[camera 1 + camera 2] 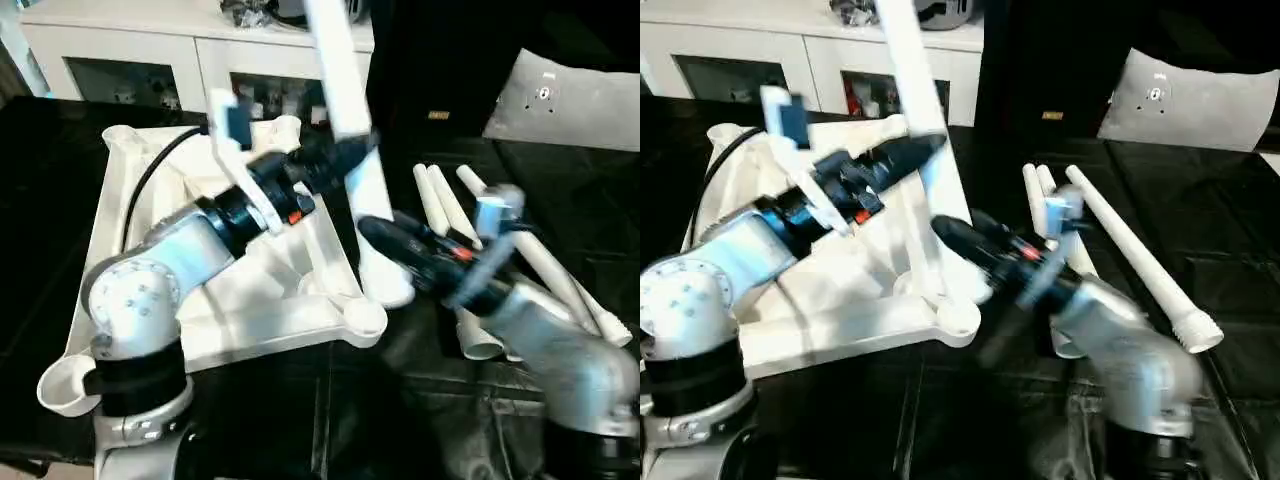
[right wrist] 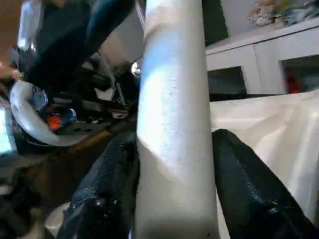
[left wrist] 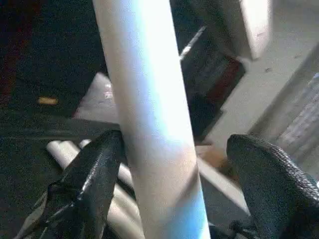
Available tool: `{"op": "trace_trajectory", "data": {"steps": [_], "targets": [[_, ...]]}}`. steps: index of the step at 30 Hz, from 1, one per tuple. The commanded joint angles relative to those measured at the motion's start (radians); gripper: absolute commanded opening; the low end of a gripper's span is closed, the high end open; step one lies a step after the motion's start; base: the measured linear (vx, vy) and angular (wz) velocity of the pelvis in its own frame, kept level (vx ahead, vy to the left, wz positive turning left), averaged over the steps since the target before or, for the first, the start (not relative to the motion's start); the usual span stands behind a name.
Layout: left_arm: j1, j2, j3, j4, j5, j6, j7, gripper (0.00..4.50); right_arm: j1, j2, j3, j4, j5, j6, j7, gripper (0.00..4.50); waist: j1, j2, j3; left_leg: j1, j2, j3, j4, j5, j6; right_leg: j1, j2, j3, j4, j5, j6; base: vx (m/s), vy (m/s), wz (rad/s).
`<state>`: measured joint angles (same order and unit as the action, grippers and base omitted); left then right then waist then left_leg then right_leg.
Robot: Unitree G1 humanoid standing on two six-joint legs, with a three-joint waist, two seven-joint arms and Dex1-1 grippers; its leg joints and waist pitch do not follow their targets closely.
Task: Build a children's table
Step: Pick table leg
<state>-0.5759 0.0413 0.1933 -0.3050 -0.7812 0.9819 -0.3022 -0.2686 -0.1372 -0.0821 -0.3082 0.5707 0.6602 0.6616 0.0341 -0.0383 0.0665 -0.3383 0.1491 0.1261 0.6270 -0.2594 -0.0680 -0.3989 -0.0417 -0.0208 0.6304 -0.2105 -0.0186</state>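
Observation:
The white table top [image 1: 250,300] lies upside down on the black surface, ribbed underside up. One white leg [image 1: 340,80] stands tilted, its lower end by the near right corner socket [image 1: 364,321]; I cannot tell whether it sits in the socket. My left gripper [image 1: 350,155] is open around the leg's middle: one finger [image 3: 94,174] touches it, the other [image 3: 269,179] stands off with a gap. My right gripper [image 1: 372,228] is shut on the leg lower down, with both fingers [image 2: 107,189] pressed against its sides. Three more legs [image 1: 1130,250] lie side by side to the right.
A white-grey cushion [image 1: 570,100] leans at the back right. A white cabinet [image 1: 130,40] with glass doors runs along the back. A black cable [image 1: 150,175] from my left arm crosses the table top's far left corner.

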Motion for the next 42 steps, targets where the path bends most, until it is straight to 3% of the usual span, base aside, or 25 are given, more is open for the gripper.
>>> {"op": "trace_trajectory", "data": {"steps": [1, 2, 4, 5, 6, 9, 18, 26, 35, 41, 42], "targets": [[0.002, -0.011, -0.02, -0.017, 0.023, -0.016, 0.036, 3.56, -0.006, -0.006, 0.039, -0.019, -0.061, -0.07, -0.011, 1.88, 0.0, -0.007, -0.068, -0.018, 0.051, -0.003, -0.064, 0.147, 0.062, 0.071, -0.081, 0.047, -0.067, -0.043, -0.195, 0.0, 0.0, 0.0], [0.002, -0.016, -0.027, -0.017, 0.038, -0.026, 0.051, 3.38, -0.004, -0.007, 0.064, -0.018, -0.095, -0.101, -0.019, 1.88, 0.0, -0.007, -0.068, -0.02, 0.052, -0.004, -0.065, 0.149, 0.066, 0.072, -0.081, 0.048, -0.064, -0.017, -0.202, 0.0, 0.0, 0.0], [0.003, -0.027, -0.044, -0.011, 0.08, -0.058, 0.082, 3.43, 0.0, -0.004, 0.128, 0.005, -0.204, -0.212, -0.054, 1.88, -0.001, -0.008, -0.067, -0.02, 0.05, -0.002, -0.064, 0.143, 0.069, 0.072, -0.08, 0.049, -0.064, -0.004, -0.206, 0.0, 0.0, 0.0], [0.003, -0.029, -0.045, -0.01, 0.084, -0.062, 0.086, 3.5, 0.0, -0.005, 0.135, 0.009, -0.218, -0.227, -0.058, 1.88, -0.002, -0.008, -0.066, -0.021, 0.05, -0.001, -0.064, 0.136, 0.069, 0.071, -0.079, 0.049, -0.064, -0.004, -0.207, 0.0, 0.0, 0.0], [0.002, -0.057, -0.034, 0.002, 0.101, -0.089, 0.123, 3.43, -0.002, -0.003, 0.178, 0.044, -0.315, -0.332, -0.1, 1.88, -0.003, -0.009, -0.067, -0.022, 0.052, -0.001, -0.063, 0.132, 0.062, 0.07, -0.082, 0.048, -0.065, -0.009, -0.208, 0.0, 0.0, 0.0], [-0.008, -0.109, 0.012, 0.021, 0.091, -0.122, 0.184, 2.93, -0.008, -0.022, 0.231, 0.096, -0.453, -0.474, -0.164, 1.87, -0.005, -0.01, -0.067, -0.022, 0.049, 0.0, -0.063, 0.114, 0.053, 0.073, -0.079, 0.05, -0.064, -0.001, -0.217, 0.0, 0.0, 0.0], [0.008, -0.176, 0.015, 0.028, 0.06, -0.139, 0.232, 2.97, -0.011, -0.026, 0.299, 0.187, -0.642, -0.683, -0.29, 1.87, -0.008, -0.014, -0.068, -0.022, 0.049, 0.0, -0.061, 0.107, 0.08, 0.073, -0.075, 0.049, -0.056, 0.054, -0.217, 0.0, 0.0, 0.0], [0.012, -0.222, 0.032, 0.029, 0.004, -0.125, 0.265, 2.97, -0.021, -0.036, 0.322, 0.233, -0.708, -0.777, -0.33, 1.87, -0.013, -0.013, -0.067, -0.022, 0.048, 0.0, -0.059, 0.078, 0.089, 0.072, -0.072, 0.048, -0.058, 0.042, -0.218, 0.0, 0.0, 0.0], [0.015, -0.223, 0.042, 0.029, -0.017, -0.129, 0.281, 2.97, -0.028, -0.037, 0.319, 0.264, -0.724, -0.813, -0.344, 1.87, -0.015, -0.013, -0.065, -0.021, 0.05, 0.0, -0.06, 0.037, 0.075, 0.067, -0.07, 0.047, -0.061, -0.011, -0.201, 0.0, 0.0, 0.0], [0.034, -0.146, -0.039, 0.014, 0.069, -0.162, 0.213, 2.97, -0.035, -0.038, 0.316, 0.274, -0.727, -0.821, -0.349, 1.87, -0.016, -0.011, -0.066, -0.02, 0.05, 0.0, -0.061, 0.037, 0.078, 0.064, -0.07, 0.046, -0.062, -0.026, -0.182, 0.0, 0.0, 0.0], [0.043, -0.092, -0.095, 0.009, 0.124, -0.199, 0.159, 2.97, -0.034, -0.04, 0.313, 0.279, -0.727, -0.826, -0.349, 1.87, -0.017, -0.014, -0.067, -0.02, 0.051, 0.0, -0.061, 0.048, 0.078, 0.064, -0.071, 0.047, -0.06, -0.007, -0.184, 0.0, 0.0, 0.0]]}}
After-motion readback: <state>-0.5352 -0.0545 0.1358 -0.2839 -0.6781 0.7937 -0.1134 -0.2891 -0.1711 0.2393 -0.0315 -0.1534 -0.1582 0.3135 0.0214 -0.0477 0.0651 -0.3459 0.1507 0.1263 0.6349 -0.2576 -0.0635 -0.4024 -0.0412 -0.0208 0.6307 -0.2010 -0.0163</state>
